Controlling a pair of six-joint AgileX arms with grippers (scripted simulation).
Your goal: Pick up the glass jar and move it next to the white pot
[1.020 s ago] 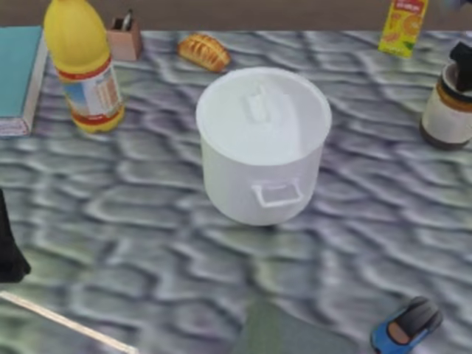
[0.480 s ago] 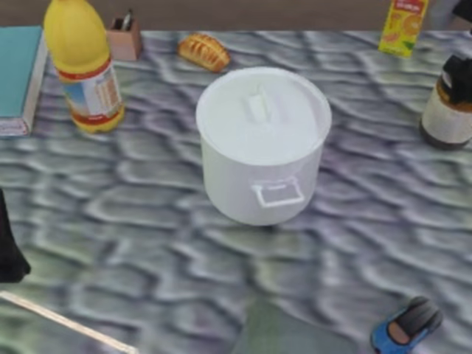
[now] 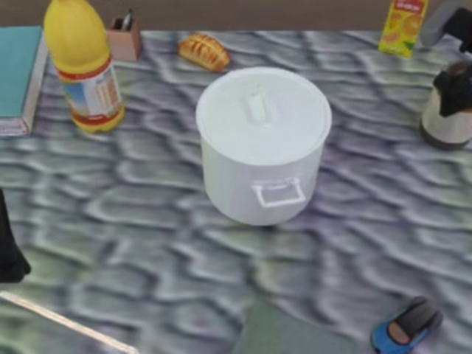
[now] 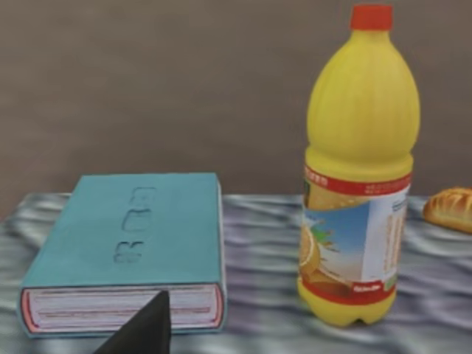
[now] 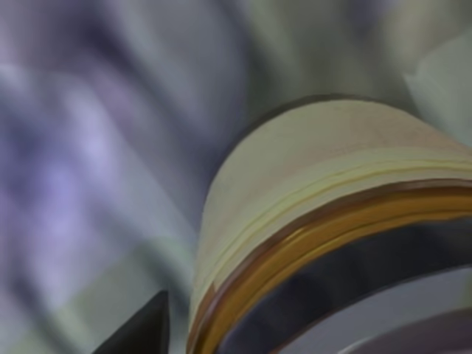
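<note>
Right tool (image 3: 456,88) lowered over glass jar (image 3: 445,127), hiding lid; grip unclear.

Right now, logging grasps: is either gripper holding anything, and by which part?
Cannot tell: right gripper sits over the small white-labelled glass jar.

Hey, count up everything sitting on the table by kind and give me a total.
Drinks: 2, bottle and juice carton
Kitchenware: 2, pot and jar
Food: 1, bread
Desk things: 2, book and pen holder
Toys: 1, toy car
Other: 2, pale stick and grey-green item
Total: 10
</note>
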